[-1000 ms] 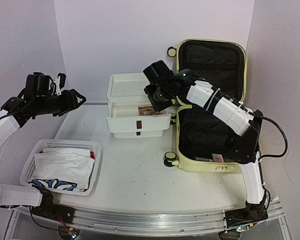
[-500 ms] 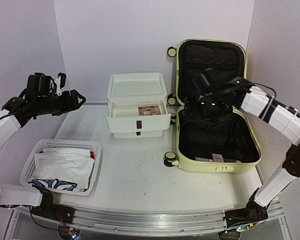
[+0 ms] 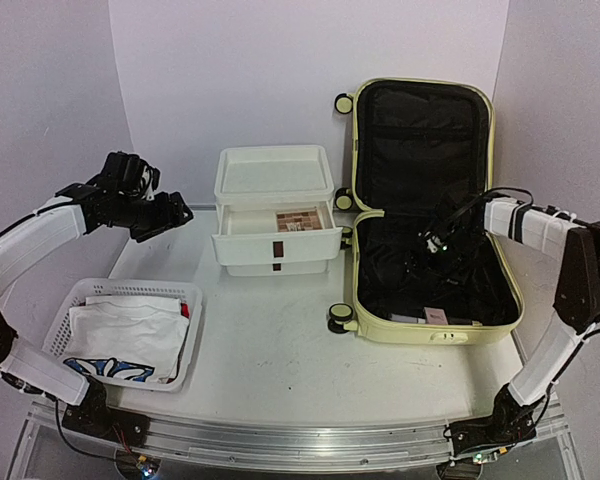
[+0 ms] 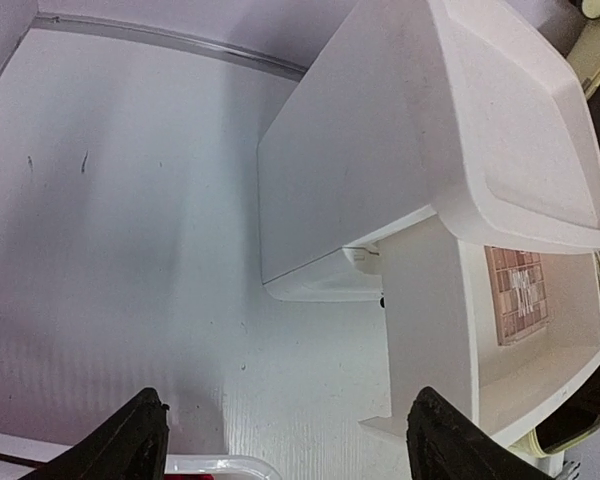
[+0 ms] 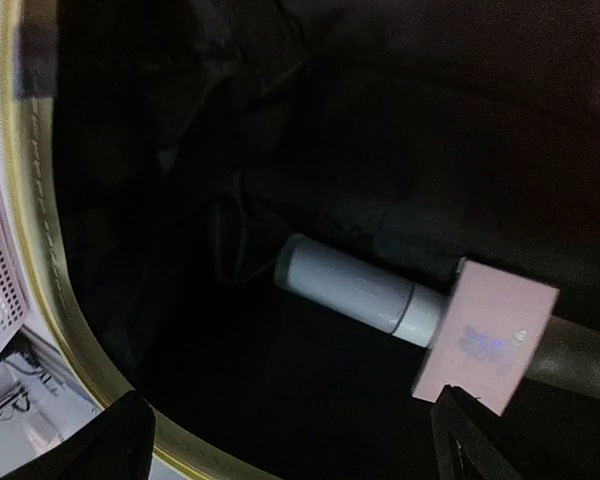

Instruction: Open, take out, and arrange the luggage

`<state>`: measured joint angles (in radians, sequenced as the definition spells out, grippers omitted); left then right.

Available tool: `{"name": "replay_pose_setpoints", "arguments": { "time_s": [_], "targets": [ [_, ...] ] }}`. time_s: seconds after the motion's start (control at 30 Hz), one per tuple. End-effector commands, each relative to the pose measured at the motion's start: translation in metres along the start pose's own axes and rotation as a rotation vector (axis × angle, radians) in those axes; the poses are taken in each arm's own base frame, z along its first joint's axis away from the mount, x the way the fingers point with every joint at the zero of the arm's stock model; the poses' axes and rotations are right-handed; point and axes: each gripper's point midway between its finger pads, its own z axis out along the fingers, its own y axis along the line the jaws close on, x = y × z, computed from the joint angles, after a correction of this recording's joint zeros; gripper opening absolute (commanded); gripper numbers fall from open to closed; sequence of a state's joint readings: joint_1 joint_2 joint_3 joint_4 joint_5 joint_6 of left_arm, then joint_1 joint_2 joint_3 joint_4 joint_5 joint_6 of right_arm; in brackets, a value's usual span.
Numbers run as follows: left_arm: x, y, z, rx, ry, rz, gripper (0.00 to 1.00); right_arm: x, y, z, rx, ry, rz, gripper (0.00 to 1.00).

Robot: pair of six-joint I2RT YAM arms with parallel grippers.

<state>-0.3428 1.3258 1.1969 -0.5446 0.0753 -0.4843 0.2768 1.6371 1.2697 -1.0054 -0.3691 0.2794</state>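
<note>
**Take-out step, grasp pending**

The luggage (image 3: pixel 380 328) lies open at the right of the bench (image 3: pixel 270 345), lid upright. The right hand (image 3: pixel 428 248) hovers inside it, jaws spread and empty, over a pale cylinder (image 5: pixel 355 290) and a pink tag (image 5: pixel 490 342). Next move, probably: descend and close on the cylinder. The left hand (image 3: pixel 168 215) is open and empty. The tag's print is too blurred to read.

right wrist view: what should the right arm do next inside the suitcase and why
Probably lower the right gripper onto the pale grey cylindrical tube and close: its jaws stand open above the tube, which lies on the black lining of the open pale yellow hard-shell suitcase, next to a pink square box.
</note>
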Motion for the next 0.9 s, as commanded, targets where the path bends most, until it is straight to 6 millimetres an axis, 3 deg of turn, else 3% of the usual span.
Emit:
{"name": "replay_pose_setpoints", "arguments": {
  "time_s": [0.0,0.13,0.27,0.4,0.5,0.63,0.87],
  "targets": [
    [-0.019,-0.010,-0.023,-0.005,-0.003,-0.092,0.83,0.021,0.027,0.008,-0.212,0.126,0.047,0.98],
    [-0.012,0.011,-0.026,-0.094,-0.015,-0.160,0.83,0.033,0.010,0.021,-0.214,0.188,0.147,0.95],
    [-0.005,0.033,-0.022,-0.191,-0.036,-0.184,0.83,0.027,-0.011,0.022,-0.204,0.172,0.208,0.91],
    [-0.007,0.039,-0.010,-0.235,-0.028,-0.182,0.83,0.017,-0.050,0.013,-0.133,0.121,0.316,0.81],
    [-0.008,0.038,0.002,-0.243,-0.001,-0.179,0.83,0.027,-0.086,0.004,0.016,0.126,0.400,0.79],
    [-0.002,0.043,0.014,-0.276,0.044,-0.200,0.82,0.029,-0.092,-0.002,0.121,0.153,0.374,0.80],
    [0.001,0.053,0.025,-0.300,0.080,-0.230,0.82,0.019,-0.102,0.000,0.296,0.147,0.316,0.92]
  ]
}}
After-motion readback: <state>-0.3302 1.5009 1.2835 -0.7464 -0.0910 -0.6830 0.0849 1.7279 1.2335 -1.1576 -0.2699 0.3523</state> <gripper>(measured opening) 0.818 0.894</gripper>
